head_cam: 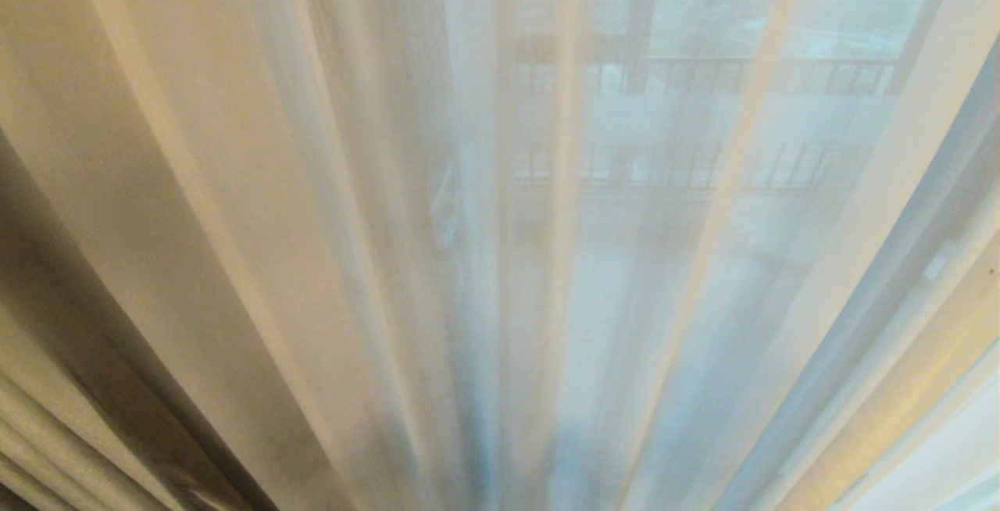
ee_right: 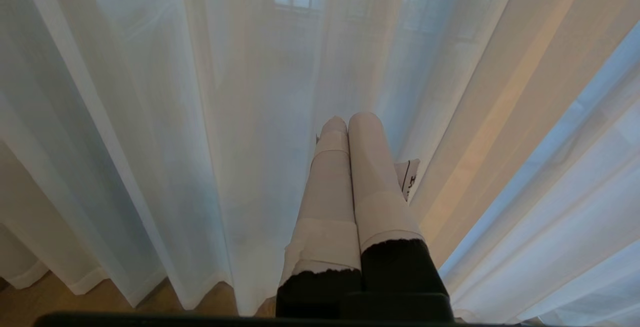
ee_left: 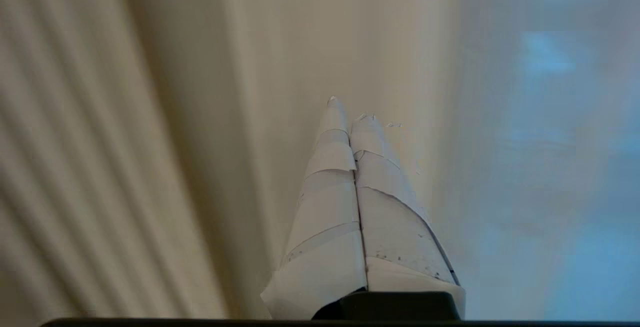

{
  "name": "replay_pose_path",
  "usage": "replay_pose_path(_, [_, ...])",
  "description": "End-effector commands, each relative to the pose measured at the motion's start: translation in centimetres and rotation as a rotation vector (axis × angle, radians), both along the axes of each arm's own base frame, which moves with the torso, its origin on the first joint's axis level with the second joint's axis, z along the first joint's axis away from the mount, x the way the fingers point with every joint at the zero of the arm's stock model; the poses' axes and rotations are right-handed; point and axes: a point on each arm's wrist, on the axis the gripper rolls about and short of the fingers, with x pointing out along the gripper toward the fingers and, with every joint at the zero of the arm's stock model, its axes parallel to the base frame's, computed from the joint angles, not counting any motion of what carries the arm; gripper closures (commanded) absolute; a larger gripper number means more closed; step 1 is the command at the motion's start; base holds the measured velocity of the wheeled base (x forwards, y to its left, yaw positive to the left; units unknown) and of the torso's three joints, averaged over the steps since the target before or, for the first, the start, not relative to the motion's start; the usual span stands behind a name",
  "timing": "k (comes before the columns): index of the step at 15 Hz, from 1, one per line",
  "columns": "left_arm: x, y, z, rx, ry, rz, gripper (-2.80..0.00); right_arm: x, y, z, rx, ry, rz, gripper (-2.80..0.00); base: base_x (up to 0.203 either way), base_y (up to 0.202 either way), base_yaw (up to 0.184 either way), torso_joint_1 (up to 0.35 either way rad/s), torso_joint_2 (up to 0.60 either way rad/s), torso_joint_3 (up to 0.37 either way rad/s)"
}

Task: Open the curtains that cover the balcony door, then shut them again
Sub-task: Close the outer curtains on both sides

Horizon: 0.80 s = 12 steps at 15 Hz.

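The curtains fill every view. A white see-through sheer [head_cam: 500, 261] hangs drawn across the middle and right, with the heavy pale beige drape [head_cam: 94, 276] bunched at the left. The balcony door [head_cam: 642, 19] shows only dimly through the sheer as a dark upright frame. Neither arm appears in the head view. My left gripper [ee_left: 350, 109] is shut and empty, its taped fingertips pointing at the fold where beige drape [ee_left: 165, 117] meets sheer [ee_left: 540, 142]; contact with the cloth cannot be made out. My right gripper [ee_right: 350, 119] is shut, low, facing the sheer [ee_right: 200, 117].
A dark railing with vertical bars [head_cam: 766, 77] and buildings show faintly through the sheer. Wooden floor [ee_right: 60, 299] appears under the sheer's hem. A pale window sill or frame edge [head_cam: 937, 386] runs along the right.
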Motion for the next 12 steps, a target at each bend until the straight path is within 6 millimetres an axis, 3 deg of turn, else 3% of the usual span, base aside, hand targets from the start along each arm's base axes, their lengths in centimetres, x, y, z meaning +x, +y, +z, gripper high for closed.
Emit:
replay_pose_path(1, [7.6, 5.4, 2.5, -0.066, 0.112, 0.161, 0.00, 0.0, 0.0, 0.0, -0.001, 0.001, 0.000, 0.00, 0.000, 0.000, 0.000, 0.000, 0.00, 0.000])
replay_pose_path(5, [13.0, 13.6, 4.2, -0.098, 0.112, 0.353, 0.00, 0.0, 0.0, 0.0, -0.001, 0.000, 0.001, 0.00, 0.000, 0.000, 0.000, 0.000, 0.00, 0.000])
replay_pose_path(8, [16.3, 18.9, 3.3, -0.111, 0.114, 0.418, 0.00, 0.0, 0.0, 0.0, -0.001, 0.000, 0.001, 0.00, 0.000, 0.000, 0.000, 0.000, 0.00, 0.000])
replay_pose_path(9, [17.3, 20.2, 2.9, -0.117, 0.111, 0.433, -1.07, 0.0, 0.0, 0.0, -0.001, 0.000, 0.001, 0.00, 0.000, 0.000, 0.000, 0.000, 0.00, 0.000])
replay_pose_path(10, [18.2, 21.4, 2.7, -0.125, 0.101, 0.454, -2.80, 0.0, 0.0, 0.0, -0.001, 0.002, 0.000, 0.00, 0.000, 0.000, 0.000, 0.000, 0.00, 0.000])
replay_pose_path(12, [19.7, 23.2, 2.6, -0.134, 0.081, 0.520, -2.80, 0.0, 0.0, 0.0, -0.001, 0.001, 0.001, 0.00, 0.000, 0.000, 0.000, 0.000, 0.00, 0.000])
